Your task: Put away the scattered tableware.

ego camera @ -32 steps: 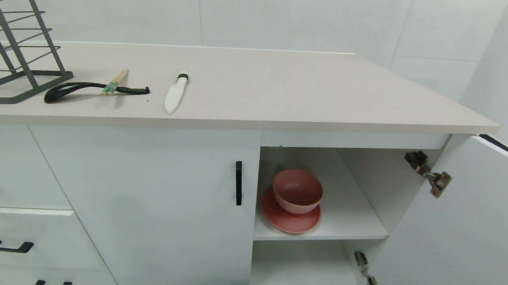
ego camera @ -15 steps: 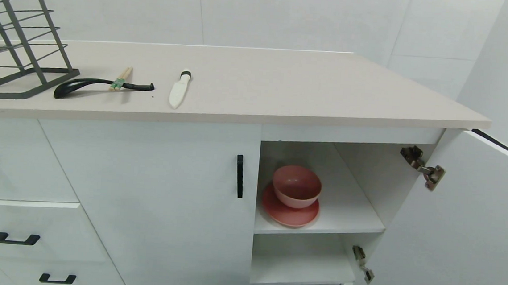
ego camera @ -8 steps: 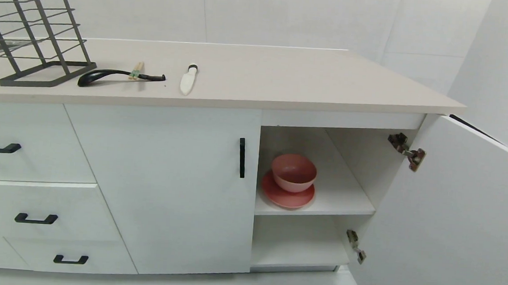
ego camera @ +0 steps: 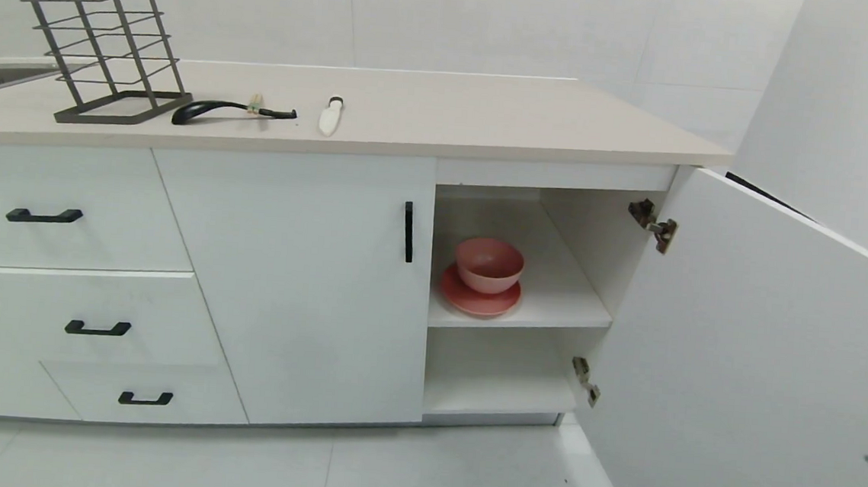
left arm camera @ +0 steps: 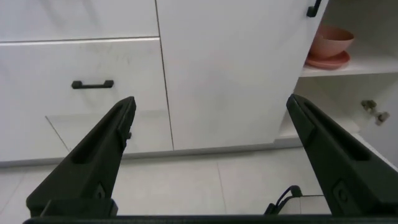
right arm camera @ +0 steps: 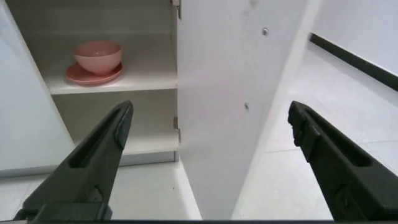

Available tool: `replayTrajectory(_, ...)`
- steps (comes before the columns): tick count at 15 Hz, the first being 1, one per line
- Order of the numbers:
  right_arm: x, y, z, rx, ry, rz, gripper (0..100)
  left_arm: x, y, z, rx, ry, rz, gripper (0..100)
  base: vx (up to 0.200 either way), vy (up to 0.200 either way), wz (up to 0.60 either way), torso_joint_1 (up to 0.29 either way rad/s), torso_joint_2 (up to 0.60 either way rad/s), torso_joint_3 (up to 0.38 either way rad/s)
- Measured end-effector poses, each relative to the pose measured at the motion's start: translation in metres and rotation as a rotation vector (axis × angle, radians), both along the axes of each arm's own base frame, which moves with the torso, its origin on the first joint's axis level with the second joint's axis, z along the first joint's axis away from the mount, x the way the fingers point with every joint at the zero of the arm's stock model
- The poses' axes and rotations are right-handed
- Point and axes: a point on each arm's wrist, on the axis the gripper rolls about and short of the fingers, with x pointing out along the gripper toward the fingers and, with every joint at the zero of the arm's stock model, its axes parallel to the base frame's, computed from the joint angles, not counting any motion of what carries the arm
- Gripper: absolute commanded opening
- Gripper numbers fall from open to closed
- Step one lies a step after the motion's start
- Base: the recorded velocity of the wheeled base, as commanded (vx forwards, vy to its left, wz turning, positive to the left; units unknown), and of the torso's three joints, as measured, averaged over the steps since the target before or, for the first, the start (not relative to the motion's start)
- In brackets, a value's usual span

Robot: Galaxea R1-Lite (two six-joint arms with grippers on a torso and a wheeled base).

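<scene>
Neatly on cabinet shelf [ego camera: 567, 302]: pink bowl [ego camera: 488, 265] atop pink plate [ego camera: 474, 302].

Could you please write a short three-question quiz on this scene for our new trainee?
1. True or false: the bowl sits on the plate inside the open cupboard.
2. Which of these lies on the counter? A) knife B) cup C) fork
3. Fill in: the left end effector and the right end effector are both ____.
Key: 1 true; 2 A; 3 open.
</scene>
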Motion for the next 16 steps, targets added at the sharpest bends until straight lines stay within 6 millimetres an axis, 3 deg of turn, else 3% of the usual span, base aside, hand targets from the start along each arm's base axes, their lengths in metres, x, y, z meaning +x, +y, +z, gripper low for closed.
replayTrajectory(1,0.0000,0.0000,-0.0008,0.000,0.008,-0.001,0,0.0000,0.0000,0.0000,0.000,0.000,-0.001,100,-0.200,0.000,0.00,-0.002,0.01,0.002)
replayTrajectory(4,-0.0003,0.0006,-0.0005,0.001,0.015,0.022,0,0.0000,0.0000,0.0000,0.000,0.000,0.000,100,-0.200,-0.067,0.00,0.002,0.01,0.004)
replayTrajectory(16,-0.0003,0.0009,-0.0007,0.001,0.020,0.034,0,0.0000,0.0000,0.0000,-0.001,0.000,0.000,100,0.000,-0.200,0.00,0.001,0.00,0.001)
